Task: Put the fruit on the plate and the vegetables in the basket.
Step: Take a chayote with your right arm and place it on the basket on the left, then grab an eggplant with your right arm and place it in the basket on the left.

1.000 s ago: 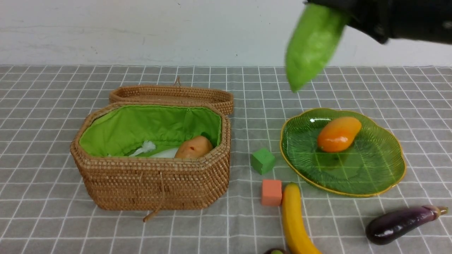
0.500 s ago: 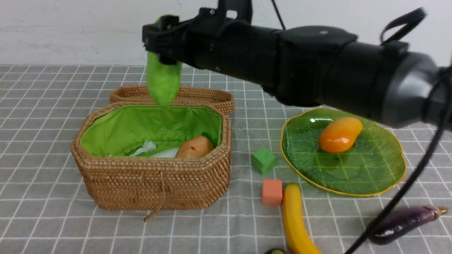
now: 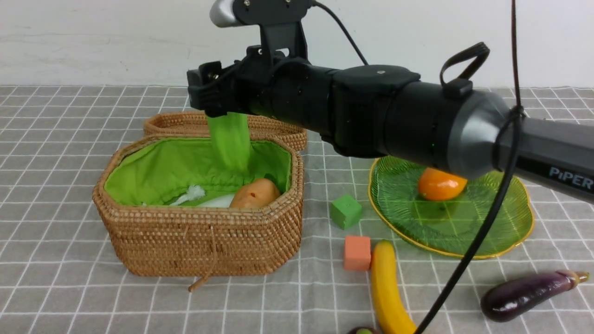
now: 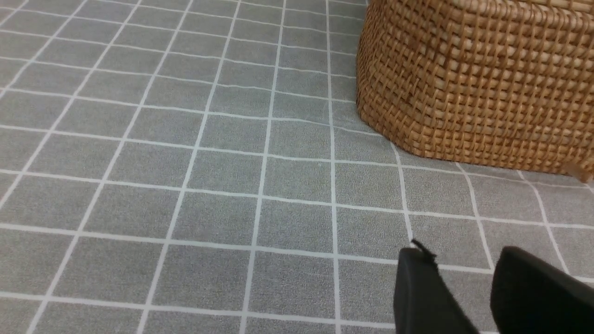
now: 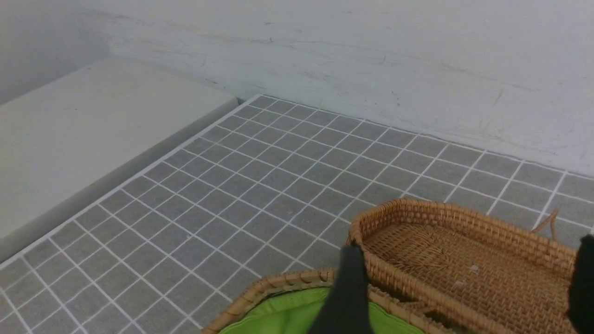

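right gripper point(image 3: 209, 97) is above the basket point(image 3: 199, 241), toward its back rim. wrist cam shows its fingers point(image 5: 345, 297) spread wide with nothing between them. gourd point(image 3: 229, 141) is a vertical green smear from the jaws down to the lining, so it reads as mid-drop and not yet settled

left gripper point(image 4: 461, 260) is low over the tablecloth point(image 4: 185, 176) beside the basket wall. narrow gap between the fingers, nothing pinched

in the basket: potato point(image 3: 255, 194) and radish point(image 3: 216, 201). mango point(image 3: 438, 185) is on the plate point(image 3: 431, 227). to go: eggplant point(image 3: 524, 294), banana point(image 3: 387, 287), and mangosteen point(image 3: 364, 330), which is only just showing at the bottom edge

risks as i see them:
- gourd comes down near the potato, and the smooth toy could bounce or roll. walls look deep enough, but if it ends up leaning on the back rim it could tip out onto the open lid point(image 3: 278, 130)
- the forearm hangs over the plate, and the cable point(image 3: 468, 250) crosses in front of it toward the banana and eggplant. height is unclear from this view. a low or fast pull-back could snag the scalloped rim or knock the mango off
- banana touches the orange cube point(image 3: 357, 253), with the green cube point(image 3: 345, 211) just beside the plate. a sloppy grasp could shove a cube along, or a colour-driven pick could grab one
- mangosteen is mostly out of frame, so pose for that pick is poor from here
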You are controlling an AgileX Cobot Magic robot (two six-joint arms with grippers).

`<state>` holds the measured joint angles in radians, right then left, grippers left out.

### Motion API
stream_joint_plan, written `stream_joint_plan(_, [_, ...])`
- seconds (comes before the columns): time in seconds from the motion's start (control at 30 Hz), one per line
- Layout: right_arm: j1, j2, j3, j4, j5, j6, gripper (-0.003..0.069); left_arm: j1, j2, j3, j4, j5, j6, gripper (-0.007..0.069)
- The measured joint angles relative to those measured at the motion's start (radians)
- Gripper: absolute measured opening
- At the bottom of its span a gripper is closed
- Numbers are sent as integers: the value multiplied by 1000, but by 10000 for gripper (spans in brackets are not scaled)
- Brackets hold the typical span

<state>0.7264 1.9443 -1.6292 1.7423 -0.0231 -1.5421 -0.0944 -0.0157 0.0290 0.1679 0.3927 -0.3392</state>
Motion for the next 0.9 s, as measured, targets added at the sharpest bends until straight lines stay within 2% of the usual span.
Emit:
stream_joint_plan(0.17, [0, 1, 0, 0, 2, -1, 637, 0, 0, 0, 0, 0, 0, 228])
stream_joint_plan(0.43, [0, -83, 36, 0, -44, -132, 557, 0, 0, 0, 0, 0, 0, 236])
stream_joint_plan(0.73, [0, -365, 310, 17, -259, -354, 506, 0, 0, 0, 0, 0, 0, 237])
stream_joint_plan(0.9, [1, -451, 488, 26, -378, -375, 505, 0, 0, 0, 0, 0, 0, 237])
